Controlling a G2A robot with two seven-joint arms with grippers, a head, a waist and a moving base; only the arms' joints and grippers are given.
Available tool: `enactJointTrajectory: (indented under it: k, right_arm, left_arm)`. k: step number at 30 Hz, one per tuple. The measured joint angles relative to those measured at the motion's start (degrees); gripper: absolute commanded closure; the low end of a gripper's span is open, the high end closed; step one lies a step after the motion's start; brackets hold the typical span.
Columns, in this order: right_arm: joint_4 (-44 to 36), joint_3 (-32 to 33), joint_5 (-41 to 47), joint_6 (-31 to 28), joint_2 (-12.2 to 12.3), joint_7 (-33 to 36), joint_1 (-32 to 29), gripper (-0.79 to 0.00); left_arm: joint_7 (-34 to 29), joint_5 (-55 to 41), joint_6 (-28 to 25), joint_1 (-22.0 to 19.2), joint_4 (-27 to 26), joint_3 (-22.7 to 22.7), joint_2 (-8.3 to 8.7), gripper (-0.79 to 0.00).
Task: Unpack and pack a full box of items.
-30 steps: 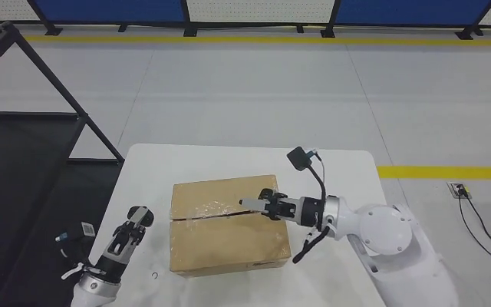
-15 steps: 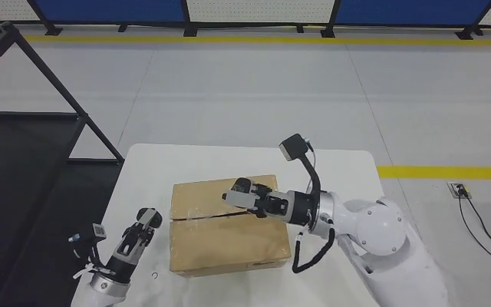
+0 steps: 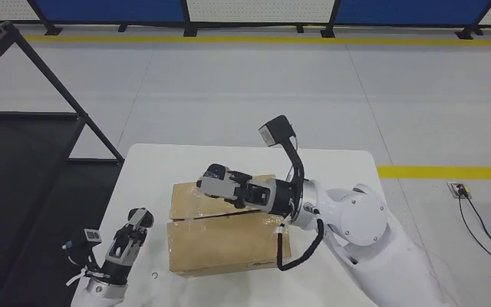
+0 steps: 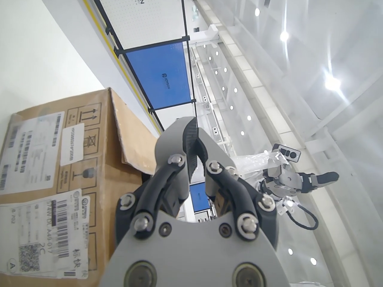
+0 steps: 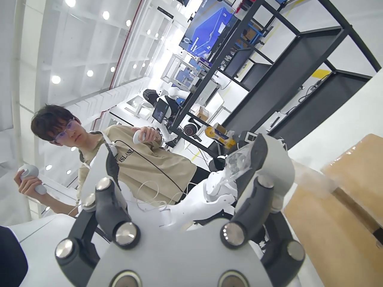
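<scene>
Box sits mid-bench: brown cardboard, top seam running left to right with a dark gap along it. The left wrist view shows one top flap lifted off the box and white labels on the side wall.

Right tool is over the far half of the box top, toward its left end. Can't tell whether it touches the cardboard. Its fingers are spread wide with nothing clamped between them, and a scrap of clear film clings to one of them.

Left tool is toward the bench's left edge, near the box's left side wall but not touching it. Its fingertips are pressed together and it's empty.
</scene>
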Motion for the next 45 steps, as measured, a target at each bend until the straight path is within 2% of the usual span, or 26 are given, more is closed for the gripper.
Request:
enactJointTrajectory:
  k: [16, 23, 36, 45]
  right_arm:
    - [5.37, -9.65, 3.89, -4.02, -4.92, -5.33, 12.00, -0.785]
    - [6.94, -11.24, 4.63, -5.39, -6.63, -6.98, 14.83, -0.785]
    - [10.63, -12.31, 6.65, -4.47, -8.63, -6.03, 15.66, -0.785]
    - [9.13, -10.65, 5.33, -1.38, -8.60, -5.67, 11.92, -0.785]
  left_arm:
    - [0.00, -4.39, -2.56, 0.87, 1.61, -1.61, -0.21, 0.000]
    - [-1.40, -5.67, -3.00, 1.24, 2.20, -1.93, -0.23, 0.000]
    - [0.22, -9.63, -4.48, 0.88, 2.81, -5.22, -0.33, 0.000]
    - [-0.86, -9.38, -4.11, 0.40, 3.38, -5.61, -0.34, 0.000]
